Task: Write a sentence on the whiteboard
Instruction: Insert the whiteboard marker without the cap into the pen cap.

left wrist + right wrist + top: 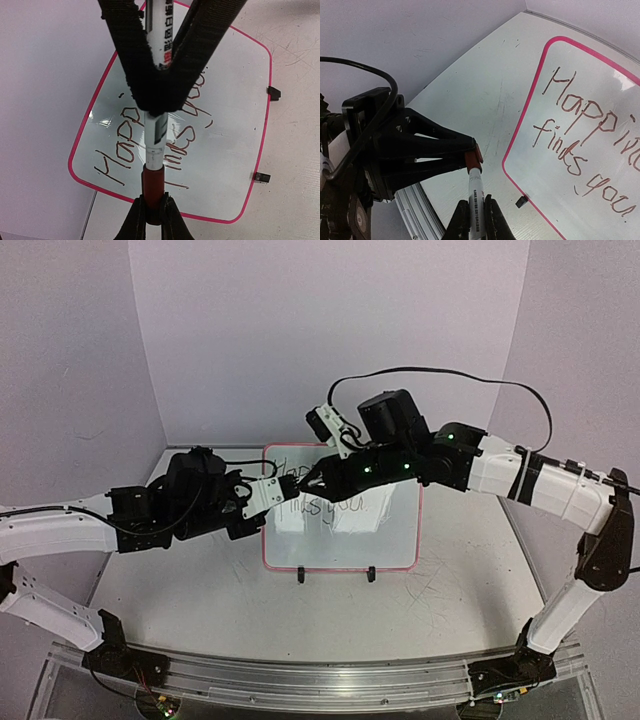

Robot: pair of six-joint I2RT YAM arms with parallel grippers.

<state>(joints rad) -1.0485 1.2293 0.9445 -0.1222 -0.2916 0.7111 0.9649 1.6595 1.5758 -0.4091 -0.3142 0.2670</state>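
The whiteboard [390,535], pink-framed, lies mid-table; it also shows in the left wrist view [225,150] and the right wrist view [600,90]. The sentence [120,150] reads "Happiness finds you." in two dark lines [570,130], partly hidden under the arms in the top view [345,508]. Both grippers meet above the board's left part. My left gripper [153,212] is shut on the red cap [152,185] of a white marker [156,135]. My right gripper [477,220] is shut on the marker's barrel [476,195]. The cap [473,161] sits on the marker's end.
Two black clip feet [302,575] [371,573] stick out at the board's near edge. The scuffed white tabletop [200,610] surrounds it. An aluminium rail [320,680] runs along the near edge. A black cable [450,372] arcs over the right arm.
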